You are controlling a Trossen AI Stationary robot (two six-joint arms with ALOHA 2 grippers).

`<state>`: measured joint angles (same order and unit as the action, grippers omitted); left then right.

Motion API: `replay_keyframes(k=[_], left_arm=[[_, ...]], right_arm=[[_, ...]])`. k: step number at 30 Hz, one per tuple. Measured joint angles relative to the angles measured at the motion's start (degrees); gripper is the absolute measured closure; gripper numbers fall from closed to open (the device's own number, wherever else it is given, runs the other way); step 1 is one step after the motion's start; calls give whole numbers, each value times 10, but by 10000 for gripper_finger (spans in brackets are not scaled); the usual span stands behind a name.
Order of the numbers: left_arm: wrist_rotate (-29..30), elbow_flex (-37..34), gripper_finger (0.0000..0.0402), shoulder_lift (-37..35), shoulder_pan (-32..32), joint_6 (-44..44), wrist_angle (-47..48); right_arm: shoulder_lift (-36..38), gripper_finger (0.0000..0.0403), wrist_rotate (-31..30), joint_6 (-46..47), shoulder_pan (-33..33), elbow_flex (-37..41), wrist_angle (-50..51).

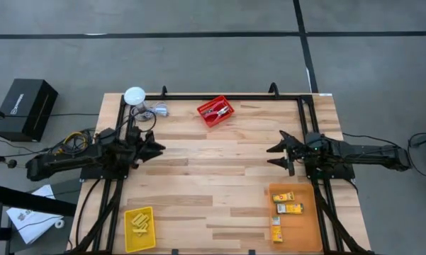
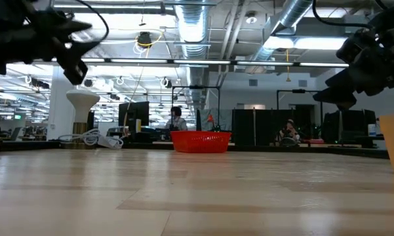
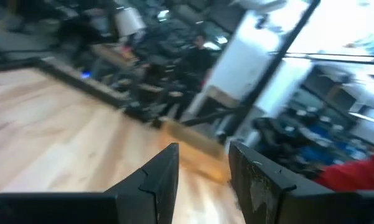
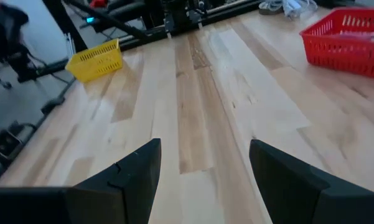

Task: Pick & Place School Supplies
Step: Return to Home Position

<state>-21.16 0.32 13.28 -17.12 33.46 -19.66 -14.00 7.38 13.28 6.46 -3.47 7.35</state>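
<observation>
1. High view: the left gripper (image 1: 158,146) hovers over the left side of the worktop (image 1: 213,180), its fingers slightly apart and holding nothing.
2. The yellow bin (image 1: 147,242), at the worktop's lower-left corner in this view, holds the tiny yellow pieces (image 1: 139,223).
3. The red bin (image 1: 211,122), by the upper edge, holds the red-handled tool (image 1: 217,109).
4. The right gripper (image 1: 271,156) hovers over the right side, its fingers spread wide and empty.
5. The orange bin (image 1: 306,230), at the lower-right corner, holds three yellow-orange boxes (image 1: 289,208).

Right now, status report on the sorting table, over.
Left gripper open, hovering left. Right gripper open, hovering right. Yellow pieces in yellow bin, boxes in orange bin, red-handled tool in red bin. Nothing loose between them.
</observation>
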Motion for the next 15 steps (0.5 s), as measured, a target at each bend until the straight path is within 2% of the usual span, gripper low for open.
replay_keyframes(k=[6, 15], left_arm=[[2, 1, 266, -22, 47, 0, -5], [2, 1, 266, -29, 86, 0, -6]], right_arm=[[2, 168, 0, 66, 0, 0, -1], [2, 168, 0, 67, 0, 0, -1]])
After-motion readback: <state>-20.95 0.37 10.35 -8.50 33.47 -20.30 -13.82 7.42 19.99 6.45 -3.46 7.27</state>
